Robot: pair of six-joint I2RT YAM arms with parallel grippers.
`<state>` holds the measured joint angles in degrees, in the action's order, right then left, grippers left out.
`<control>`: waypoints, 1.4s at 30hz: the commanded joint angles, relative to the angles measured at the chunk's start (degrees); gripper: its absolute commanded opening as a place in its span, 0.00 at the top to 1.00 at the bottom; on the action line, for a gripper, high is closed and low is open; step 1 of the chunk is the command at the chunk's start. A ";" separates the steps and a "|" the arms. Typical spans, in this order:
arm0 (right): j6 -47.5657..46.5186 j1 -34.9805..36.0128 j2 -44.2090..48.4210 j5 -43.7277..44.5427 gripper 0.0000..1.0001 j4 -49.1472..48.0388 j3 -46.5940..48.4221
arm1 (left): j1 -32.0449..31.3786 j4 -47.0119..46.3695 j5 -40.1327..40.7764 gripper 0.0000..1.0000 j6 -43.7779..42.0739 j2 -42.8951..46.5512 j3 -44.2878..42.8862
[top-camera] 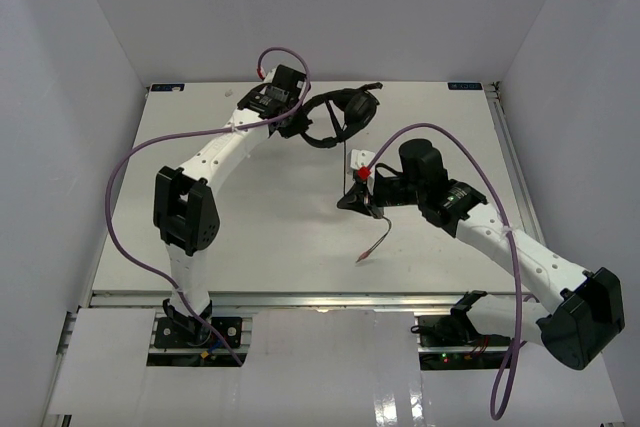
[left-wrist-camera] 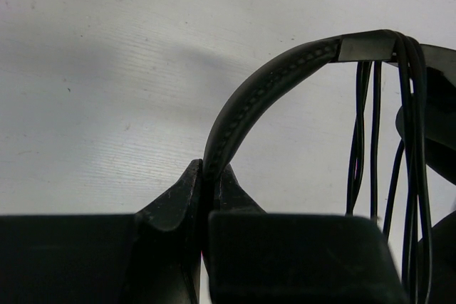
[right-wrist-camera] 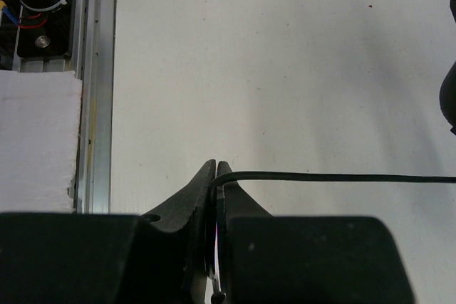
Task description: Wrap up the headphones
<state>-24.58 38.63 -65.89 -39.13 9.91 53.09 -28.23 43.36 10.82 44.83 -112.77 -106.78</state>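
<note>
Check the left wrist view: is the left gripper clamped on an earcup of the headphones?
No, the left gripper pinches the headphones by the thin stitched headband that arches up from between its fingers.

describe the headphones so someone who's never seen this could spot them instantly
Start at the far edge of the white table. Right of the left gripper, whose jaws pinch the headband, are the headphones: black, arched, over-ear, a thin black cable, unlike the arms' thick purple cables.
</note>
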 commanded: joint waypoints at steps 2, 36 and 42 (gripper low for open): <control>-1.31 1.16 0.91 -3.11 0.92 -1.45 -2.76 | 1.68 -5.58 -1.43 1.00 5.38 3.20 -4.08; -19.18 1.58 1.79 23.15 0.92 11.26 16.63 | -9.80 -25.52 9.81 1.00 -34.52 14.32 34.08; -20.59 0.07 2.42 27.27 0.92 10.05 15.82 | -10.18 -33.06 3.28 1.00 -46.09 25.70 44.60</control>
<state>-42.96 39.88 -66.26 -15.53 27.90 64.81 -38.74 18.32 15.77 11.15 -95.56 -66.84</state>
